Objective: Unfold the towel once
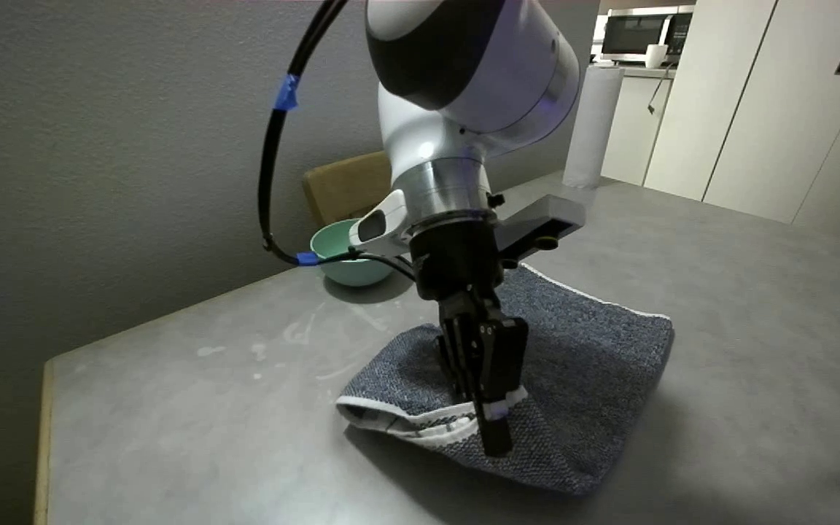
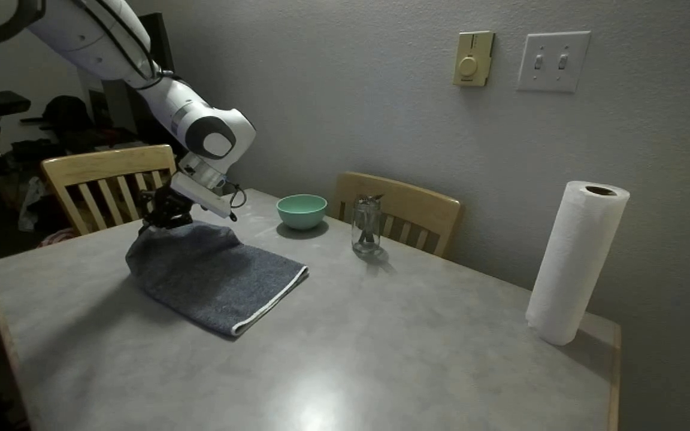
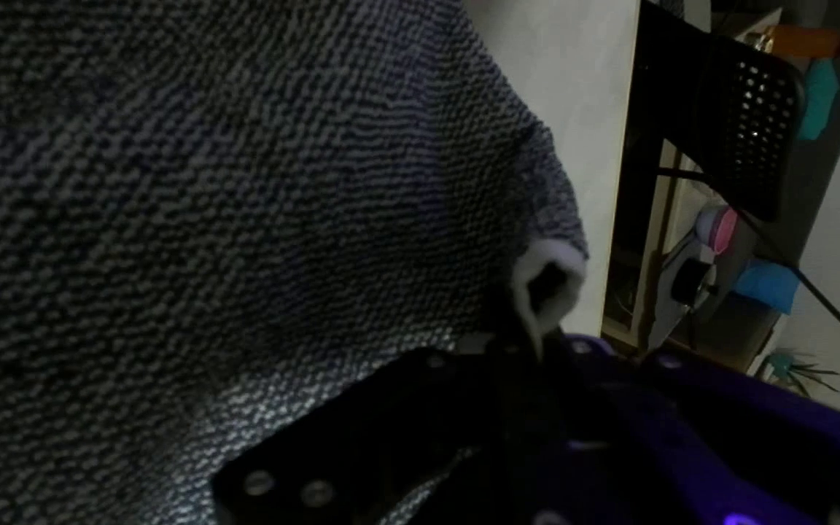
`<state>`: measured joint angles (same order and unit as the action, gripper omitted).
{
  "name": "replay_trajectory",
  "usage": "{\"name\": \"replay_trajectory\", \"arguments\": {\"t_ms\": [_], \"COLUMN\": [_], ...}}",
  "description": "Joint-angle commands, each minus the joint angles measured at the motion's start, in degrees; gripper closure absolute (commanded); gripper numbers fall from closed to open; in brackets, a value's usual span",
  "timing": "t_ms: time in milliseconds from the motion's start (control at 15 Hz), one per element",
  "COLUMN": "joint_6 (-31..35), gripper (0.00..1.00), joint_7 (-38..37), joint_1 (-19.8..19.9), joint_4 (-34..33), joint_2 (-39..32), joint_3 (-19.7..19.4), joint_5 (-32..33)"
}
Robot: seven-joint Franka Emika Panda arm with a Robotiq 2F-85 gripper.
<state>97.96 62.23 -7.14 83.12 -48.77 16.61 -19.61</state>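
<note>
Presently, the towel (image 1: 588, 364) is lying on the bench (image 2: 381, 371), partly flat, with 1 end standing up in a hump beneath the hand (image 1: 489, 415). The hand is pointing downward and holding narrow, its fingers (image 1: 495, 436) pinching a bit of the towel's white border (image 1: 449, 435); in the wrist view that border is curling into a small loop at the fingertips. The towel's longer run is stretching from the hand toward its straight white hem (image 2: 270, 301), which in an exterior view is lying to the lower right of the hand. In an exterior view the raised end is showing its border doubled, with pale stripes peeking from the fold.

Past the lifted end, the wrist view is showing a strip of bench and then its edge. Beyond the flat hem, bench surface is reaching on to the paper towel roll (image 2: 578, 263), which is standing well apart from the towel. The green bowl (image 2: 302, 211) is standing near the towel, toward the wall (image 2: 369, 108), and a glass (image 2: 357, 236) holding utensils (image 2: 367, 222) is standing between bowl and roll, nearer the bowl.

As for writing, a beige wall dial (image 2: 474, 58) and the panel of the microwave (image 1: 631, 35) are showing marks too small to read; a 2-toggle switch plate (image 2: 551, 62) is sitting beside the dial.
</note>
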Motion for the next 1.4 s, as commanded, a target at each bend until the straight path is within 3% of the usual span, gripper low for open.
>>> {"name": "replay_trajectory", "arguments": {"t_ms": [0, 200, 267, 400, 800, 1000, 1333], "joint_6": [-1.8, -2.0, -2.2, -2.8, -6.6, -7.4, -7.4], "gripper": [0.99, 0.99, 0.71, 0.64, 0.22, 0.01, 0.0], "joint_7": [1.9, 2.2, 2.0, 1.7, 0.5, -3.6, -14.7], "joint_1": [-0.4, -0.9, -1.1, -1.3, -2.2, -3.1, -3.0], "joint_4": [-5.3, -8.8, -10.0, -12.0, -16.8, -16.6, -13.8], "joint_2": [-3.8, -6.2, -7.0, -8.2, -9.5, -7.4, -3.8], "joint_3": [1.5, 2.3, 2.5, 2.8, 3.3, 2.3, 0.8], "joint_5": [1.1, 1.1, 1.0, 0.9, 1.2, 1.7, 2.9]}}
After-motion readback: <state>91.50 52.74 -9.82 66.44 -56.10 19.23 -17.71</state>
